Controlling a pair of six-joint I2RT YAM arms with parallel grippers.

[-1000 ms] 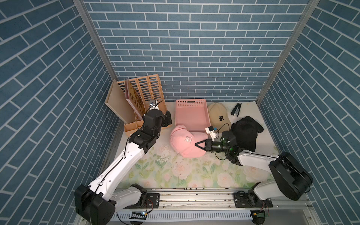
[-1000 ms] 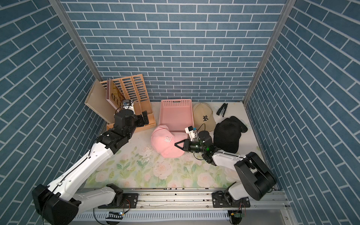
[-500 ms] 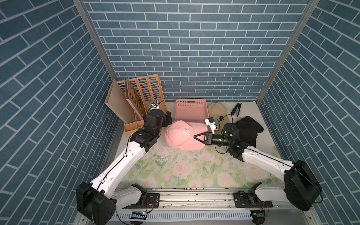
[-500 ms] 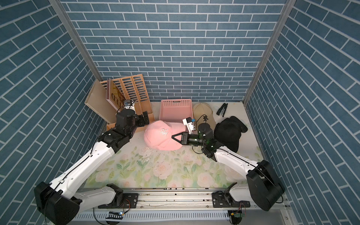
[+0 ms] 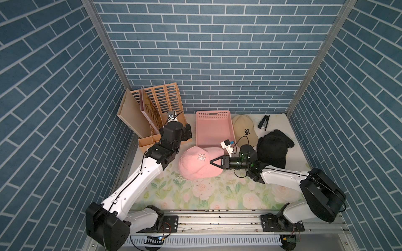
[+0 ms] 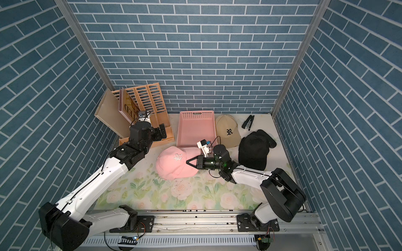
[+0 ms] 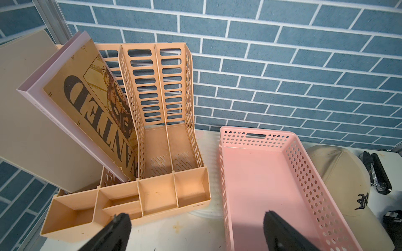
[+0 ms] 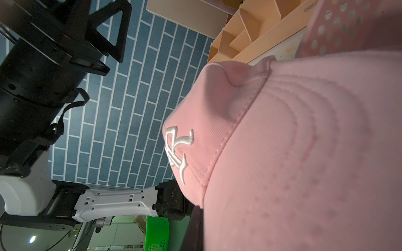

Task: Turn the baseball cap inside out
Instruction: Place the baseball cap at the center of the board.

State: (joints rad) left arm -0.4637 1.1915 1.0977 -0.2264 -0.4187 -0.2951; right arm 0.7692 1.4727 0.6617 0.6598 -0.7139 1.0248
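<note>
**Pink cap pinched by its brim**

The pink cap [image 5: 194, 168] sits crown-up near the middle of both top views, at the lower edge of the pink basket [image 5: 214, 113]. The right gripper [image 5: 212, 162] reaches in from the right, its fingers together and clamped on the cap's brim. The left gripper [image 7: 195, 216] hangs between the basket and the orange desk organizer [image 5: 152, 140], fingers [image 7: 118, 228] wide apart, holding nothing.

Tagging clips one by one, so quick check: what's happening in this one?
The right pincer is shut on the brim of the pink cap, which sits crown up, logo outward, not yet inside out. The left pincer hangs open and empty by the orange organiser and pink basket. A tan cap and a black cap lie nearby.
</note>
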